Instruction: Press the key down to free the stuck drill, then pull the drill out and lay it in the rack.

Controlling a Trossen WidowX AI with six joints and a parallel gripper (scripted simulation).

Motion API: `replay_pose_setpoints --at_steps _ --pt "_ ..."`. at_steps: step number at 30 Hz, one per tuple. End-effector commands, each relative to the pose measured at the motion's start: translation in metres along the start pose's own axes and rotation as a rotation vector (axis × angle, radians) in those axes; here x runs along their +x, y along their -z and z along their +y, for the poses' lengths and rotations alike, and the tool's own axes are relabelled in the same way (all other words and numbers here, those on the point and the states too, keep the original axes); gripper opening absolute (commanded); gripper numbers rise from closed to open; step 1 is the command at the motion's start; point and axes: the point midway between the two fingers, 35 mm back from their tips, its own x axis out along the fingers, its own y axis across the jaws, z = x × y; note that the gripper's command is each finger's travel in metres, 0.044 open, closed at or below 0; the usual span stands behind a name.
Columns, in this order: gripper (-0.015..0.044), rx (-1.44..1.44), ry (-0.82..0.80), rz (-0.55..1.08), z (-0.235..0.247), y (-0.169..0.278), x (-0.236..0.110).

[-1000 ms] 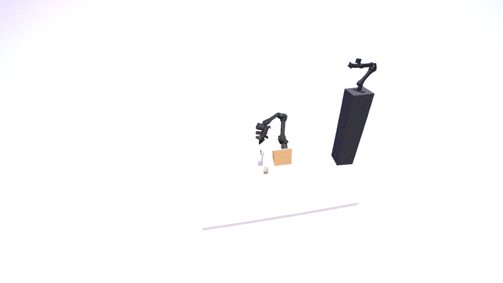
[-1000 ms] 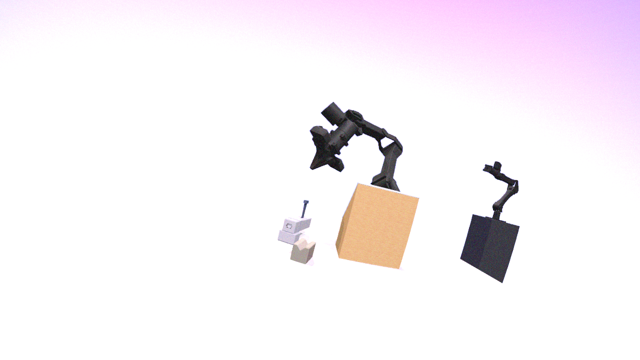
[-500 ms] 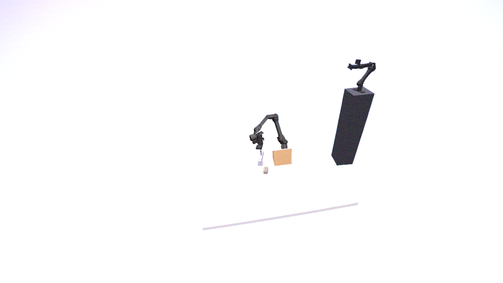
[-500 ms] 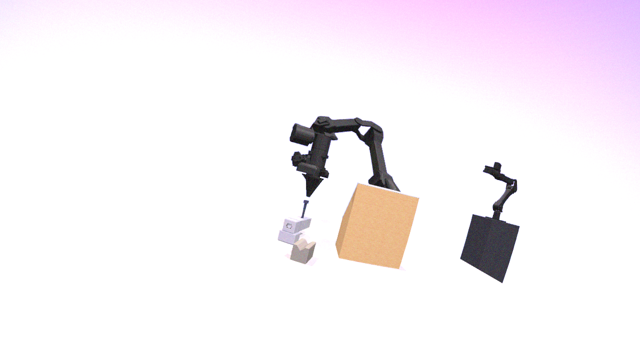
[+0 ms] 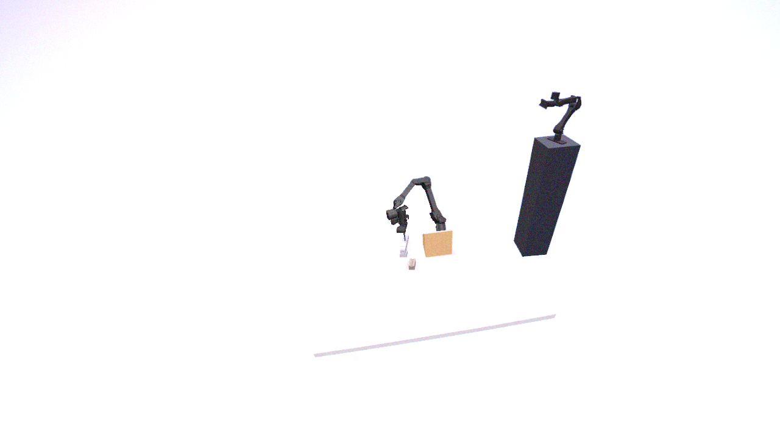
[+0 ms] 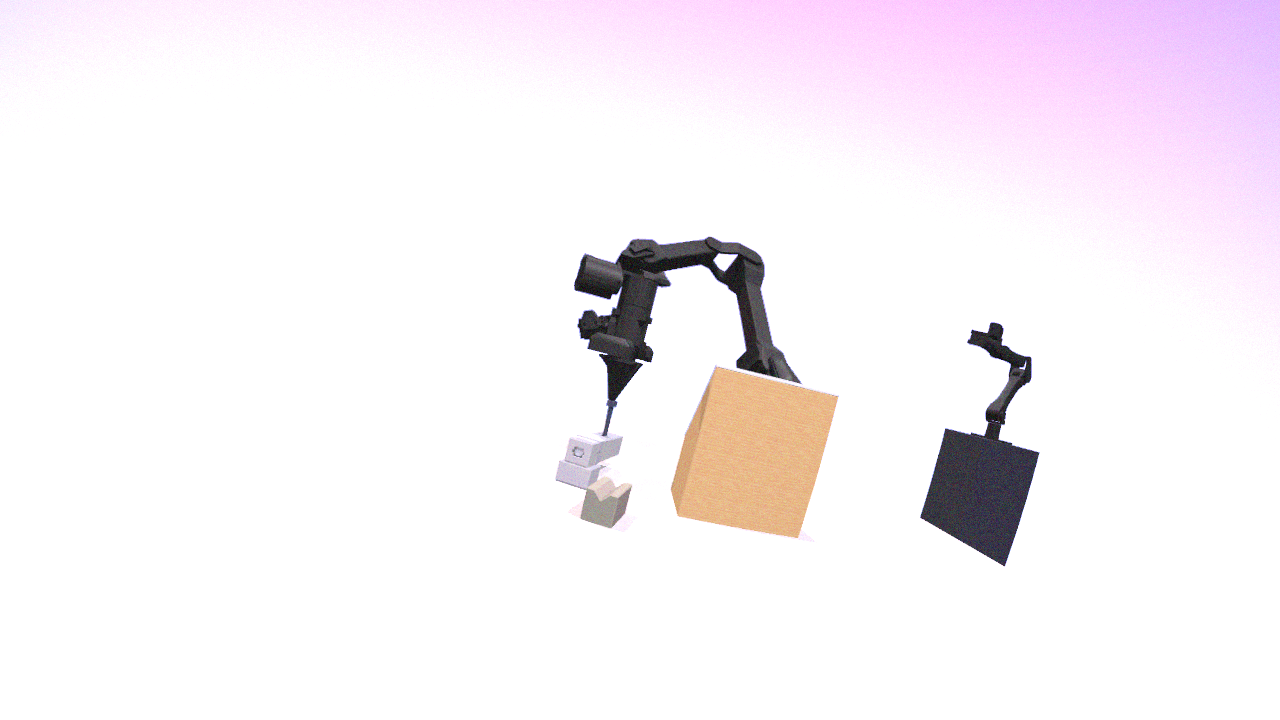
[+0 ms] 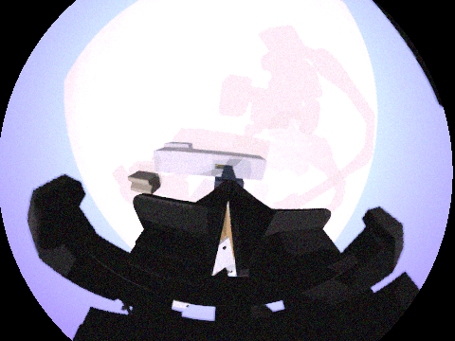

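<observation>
Exterior view: arm [image 6: 747, 295] rooted on tan box [image 6: 756, 452], arched over to the left, wrist pointing straight down.
Gripper [image 6: 615, 394]: fingers fully together, tapering to a point, gripping nothing; tip right at the head of the key [image 6: 608, 417], contact likely but too small to confirm.
Key: thin dark pin, standing slightly tilted on the top of the grey block [image 6: 586, 458].
Grey block: two stacked pale steps, a small outlined recess on the upper front face; on the white floor left of the tan box.
Drill: not made out as a separate part in any view; presumably within the grey block, cannot tell.
Rack [image 6: 605, 503]: beige V-notched block, just in front of the grey block and touching or nearly touching it, notch bare.
Wrist view: closed fingers forming a dark wedge, apex over the grey block [image 7: 209, 161]; rack [image 7: 143, 181] to the left, apart.
Top view: gripper [image 5: 404, 231] above grey block [image 5: 403, 250], rack [image 5: 411, 264] near, below it in the picture.
Background: second arm [image 6: 1006, 376] on dark pedestal [image 6: 980, 492], well apart to the right.
</observation>
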Motion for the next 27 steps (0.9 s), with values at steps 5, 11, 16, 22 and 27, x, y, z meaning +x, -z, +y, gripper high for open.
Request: replay_pose_setpoints --at_steps 5,11,16,22,27 --pt "0.0 -0.006 0.007 0.005 -0.0018 0.0015 0.0038" --pt "0.0 -0.006 0.007 0.005 -0.002 0.0019 0.0031" --pt "0.0 -0.006 0.007 0.005 -0.0022 0.0026 0.0025" --pt "0.0 -0.006 0.007 0.005 -0.0023 0.0039 0.0019" --pt "0.0 -0.006 0.007 0.005 -0.0023 0.0055 0.0015"
